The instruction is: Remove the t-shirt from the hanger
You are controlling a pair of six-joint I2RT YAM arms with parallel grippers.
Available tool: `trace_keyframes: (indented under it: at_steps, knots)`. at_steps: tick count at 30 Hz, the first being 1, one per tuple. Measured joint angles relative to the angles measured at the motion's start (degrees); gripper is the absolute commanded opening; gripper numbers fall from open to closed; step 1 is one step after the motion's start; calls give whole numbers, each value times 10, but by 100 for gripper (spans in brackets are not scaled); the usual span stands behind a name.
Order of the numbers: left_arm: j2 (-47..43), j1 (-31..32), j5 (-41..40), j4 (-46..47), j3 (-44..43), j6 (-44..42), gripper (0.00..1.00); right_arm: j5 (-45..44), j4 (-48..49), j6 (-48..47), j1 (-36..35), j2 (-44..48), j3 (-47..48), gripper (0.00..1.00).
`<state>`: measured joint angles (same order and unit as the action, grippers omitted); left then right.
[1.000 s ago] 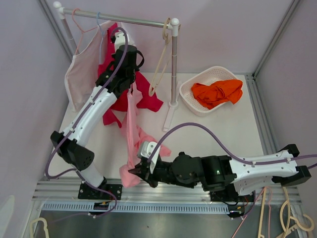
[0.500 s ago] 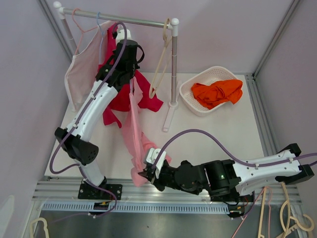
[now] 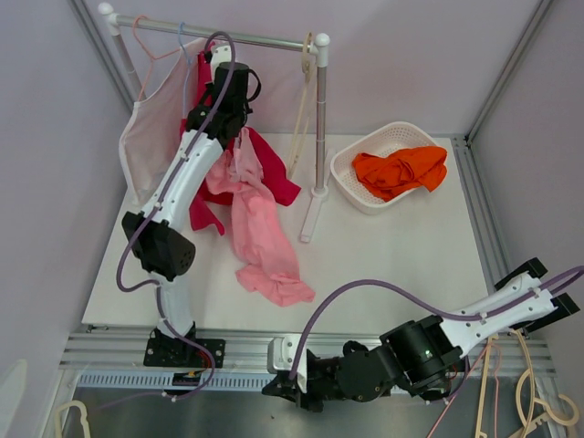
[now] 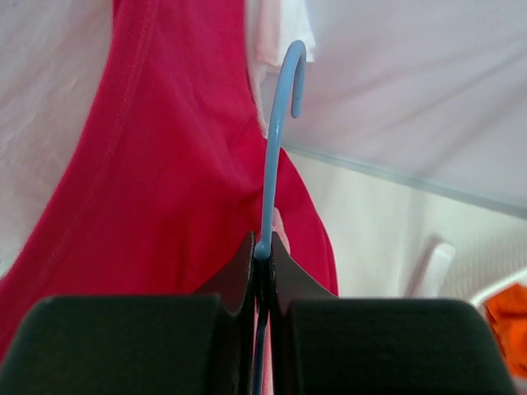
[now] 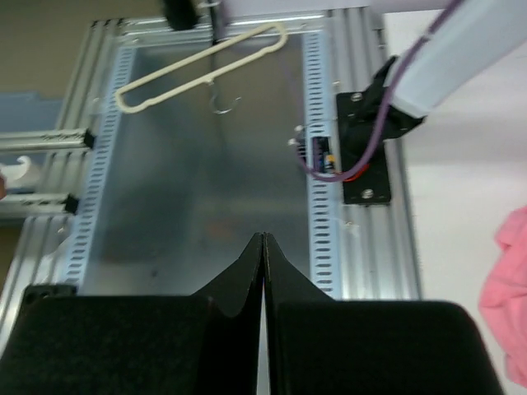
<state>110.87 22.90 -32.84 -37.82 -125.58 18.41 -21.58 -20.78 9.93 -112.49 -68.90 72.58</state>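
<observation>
The pink t-shirt [image 3: 260,233] trails from beside my left arm down onto the white table [image 3: 392,265], its lower end lying in a heap. My left gripper [image 4: 262,247] is shut on the neck of a blue hanger [image 4: 276,140], whose hook is free in the air in front of a red garment [image 4: 156,181]. From above, that gripper [image 3: 235,123] is up by the rack; whether the t-shirt still hangs on the hanger is hidden. My right gripper [image 5: 263,239] is shut and empty, high over the metal frame [image 5: 206,206] in front of the table, seen from above [image 3: 276,388].
A rack rail [image 3: 228,36] at the back carries a pale pink garment [image 3: 146,128], the red garment [image 3: 265,173] and a cream hanger [image 3: 301,109]. A white basket [image 3: 351,173] with an orange garment [image 3: 397,171] stands at the back right. Another cream hanger [image 5: 198,66] lies by the frame.
My right gripper let go of the t-shirt's lower end and drew back past the table's near edge. The t-shirt dropped onto the table. My left arm moved toward the rail.
</observation>
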Motion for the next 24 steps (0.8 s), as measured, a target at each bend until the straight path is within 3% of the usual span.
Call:
trace_keyframes:
  at_steps: [3, 8, 11, 14, 19, 24]
  knots:
    - [15, -17, -1, 13, 0, 1, 1, 13, -9, 6, -18, 0, 5, 0]
    - [-6, -21, -3, 23, 30, 12, 1, -35, -25, 16, 8, 0, 6, 63]
    - [-66, -16, -2, 30, 106, 26, 1, -85, -19, 15, 60, 1, 6, 84]
    - [-129, -5, -7, 32, 161, 33, 1, -121, 7, 3, 118, 8, 2, 91]
    - [-209, 25, -30, 41, 202, 38, 1, -157, 93, -45, 185, 3, -12, 94]
    - [-245, 43, -41, 46, 231, 47, 1, -127, 182, -66, 265, -58, -18, 94]
